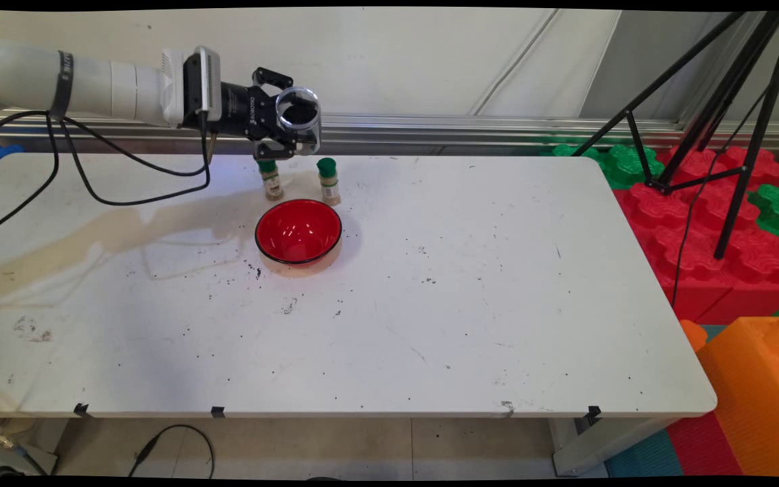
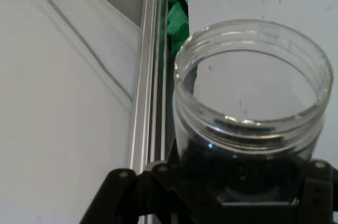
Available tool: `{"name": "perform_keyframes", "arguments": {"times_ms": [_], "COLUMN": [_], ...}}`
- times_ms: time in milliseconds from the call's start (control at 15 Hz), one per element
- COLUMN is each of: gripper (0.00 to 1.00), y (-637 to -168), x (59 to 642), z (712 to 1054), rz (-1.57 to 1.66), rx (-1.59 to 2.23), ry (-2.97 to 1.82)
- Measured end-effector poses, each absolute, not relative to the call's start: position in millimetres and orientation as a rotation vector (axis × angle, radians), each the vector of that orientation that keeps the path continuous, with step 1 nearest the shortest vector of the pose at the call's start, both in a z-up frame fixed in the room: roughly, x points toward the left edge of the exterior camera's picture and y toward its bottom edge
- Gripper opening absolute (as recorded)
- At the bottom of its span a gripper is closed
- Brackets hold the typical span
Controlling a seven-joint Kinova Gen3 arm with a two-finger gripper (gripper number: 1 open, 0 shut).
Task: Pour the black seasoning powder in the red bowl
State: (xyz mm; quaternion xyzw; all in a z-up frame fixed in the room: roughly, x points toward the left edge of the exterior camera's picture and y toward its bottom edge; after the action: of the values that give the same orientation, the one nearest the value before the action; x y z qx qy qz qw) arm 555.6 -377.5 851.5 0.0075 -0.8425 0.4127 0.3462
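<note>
Main view: the gripper (image 1: 293, 128), on an arm stretched level from the left, is clamped on a clear open jar (image 1: 299, 119) held above the table's (image 1: 470, 297) far edge. The jar is roughly upright, tilted, mouth up. Below it stand two green-capped spice bottles (image 1: 270, 179) (image 1: 328, 180), with a red bowl (image 1: 299, 231) just in front of them.

Hand view: the jar (image 2: 248, 97) is in the right half of the frame, its threaded rim uppermost, lidless, dark grains settled low inside. The fingers grip its lower body, not the rim. Judged rigid, light and smooth-walled, likely slippery; the body is the sound place to hold.
</note>
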Motion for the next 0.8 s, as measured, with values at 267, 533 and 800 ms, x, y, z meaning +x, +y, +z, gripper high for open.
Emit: {"name": "perform_keyframes", "arguments": {"times_ms": [267, 533, 800], "gripper": [0.00, 0.00, 0.00], "y": [-376, -376, -376], "x": [558, 559, 557], "z": [845, 838, 832], "rz": [1.134, 1.189, 1.250], "rx": [-0.093, -0.203, -0.311], "ry": [-2.218, -2.242, -2.261]}}
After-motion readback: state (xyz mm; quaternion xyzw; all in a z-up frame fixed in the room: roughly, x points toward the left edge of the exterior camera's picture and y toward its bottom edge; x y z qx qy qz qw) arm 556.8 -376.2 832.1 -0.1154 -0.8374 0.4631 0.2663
